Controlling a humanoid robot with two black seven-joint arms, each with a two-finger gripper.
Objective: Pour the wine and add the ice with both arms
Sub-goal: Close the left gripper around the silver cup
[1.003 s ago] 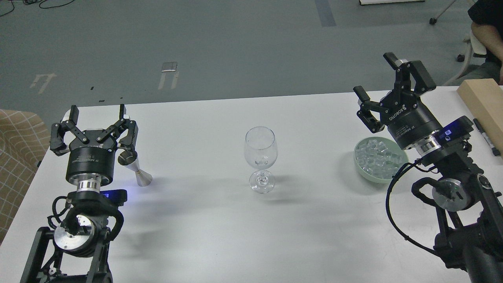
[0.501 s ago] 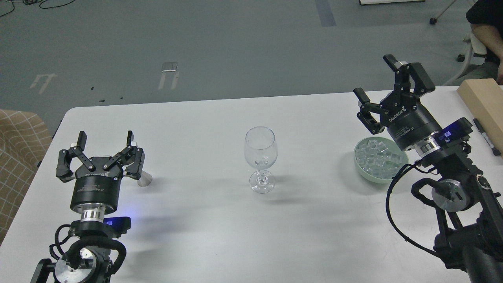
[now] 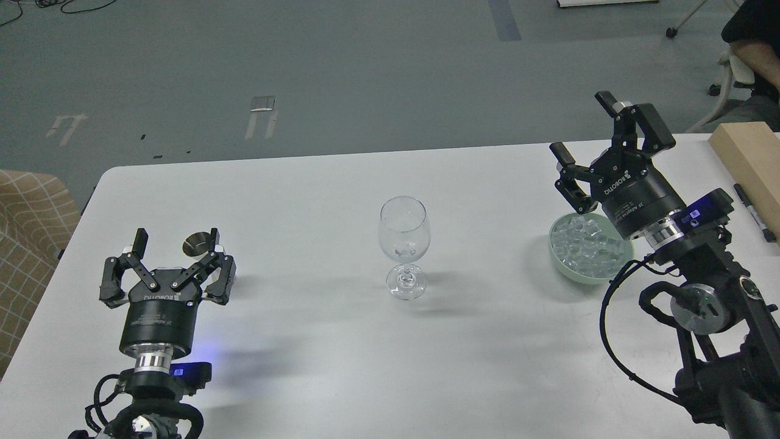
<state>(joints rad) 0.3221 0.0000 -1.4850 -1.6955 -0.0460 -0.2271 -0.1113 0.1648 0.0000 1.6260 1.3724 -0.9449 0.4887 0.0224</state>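
left gripper [image 3: 175, 239]: jaws apart, nothing held. Over the last second it pulled back toward the near edge of the table and sat lower in the view than before.
jigger [image 3: 197, 244]: small metal measuring cup, its round top showing just past the left gripper's right finger. Its lower half was hidden behind that finger; a second ago its whole hourglass shape was visible beside the gripper.
left arm [image 3: 159, 341]: less of it in view than in the earlier frames; blue light at the wrist.
right gripper [image 3: 584, 125]: jaws apart, empty, raised above the far rim of the bowl. Shifted only slightly down against the frame half a second before.
right arm [image 3: 701, 286]: came in from the lower right, pose almost unchanged.
ice [image 3: 586, 244]: pile of clear cubes in the bowl, partly hidden by the right gripper's body. No change.
bowl [image 3: 567, 268]: pale green, right side of the table, same spot.
wine glass [image 3: 404, 244]: upright at table centre, well apart from both grippers, a small clear bit at the bottom of its bowl. Unmoved.
table [image 3: 341, 366]: white.
wooden block [image 3: 746, 155]: far right edge, black pen [image 3: 754, 212] beside it. Both unmoved.
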